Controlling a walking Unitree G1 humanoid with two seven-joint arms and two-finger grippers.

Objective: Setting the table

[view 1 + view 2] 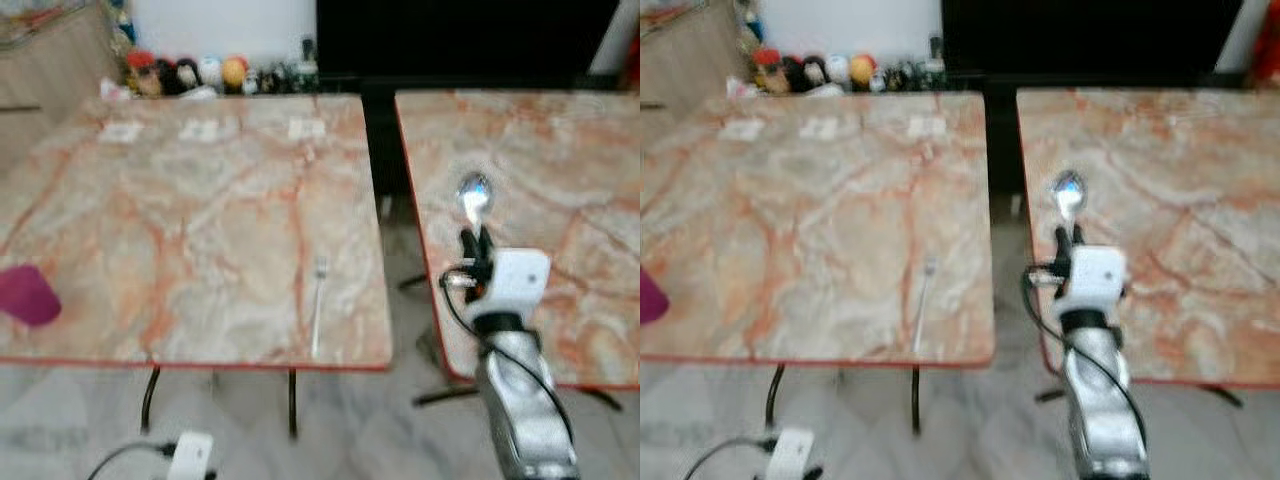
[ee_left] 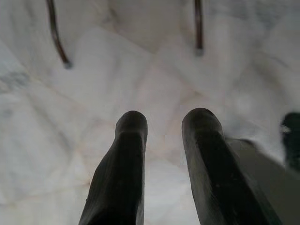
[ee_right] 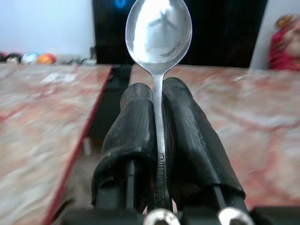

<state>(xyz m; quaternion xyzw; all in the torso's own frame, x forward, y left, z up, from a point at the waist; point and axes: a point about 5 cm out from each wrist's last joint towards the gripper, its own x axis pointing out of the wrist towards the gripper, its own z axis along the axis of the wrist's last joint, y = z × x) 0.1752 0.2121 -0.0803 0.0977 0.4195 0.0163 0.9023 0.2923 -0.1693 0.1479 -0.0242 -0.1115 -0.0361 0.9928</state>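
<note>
My right gripper point(image 1: 478, 238) is shut on a silver spoon point(image 1: 474, 196), bowl pointing forward, held over the left edge of the right-hand marble table point(image 1: 560, 190). The right wrist view has the spoon point(image 3: 158, 28) clamped by its handle between both black fingers point(image 3: 136, 122). A silver fork point(image 1: 319, 300) lies on the left-hand marble table point(image 1: 180, 220), near its front right corner. My left gripper point(image 2: 164, 123) hangs low over the pale floor, its fingers apart with nothing between them.
A magenta cup point(image 1: 28, 294) sits at the left table's front left. Small white cards point(image 1: 205, 128) lie along its far edge, with figurines point(image 1: 190, 72) behind. A dark gap point(image 1: 385, 190) separates the tables. Black table legs point(image 1: 150, 395) stand below.
</note>
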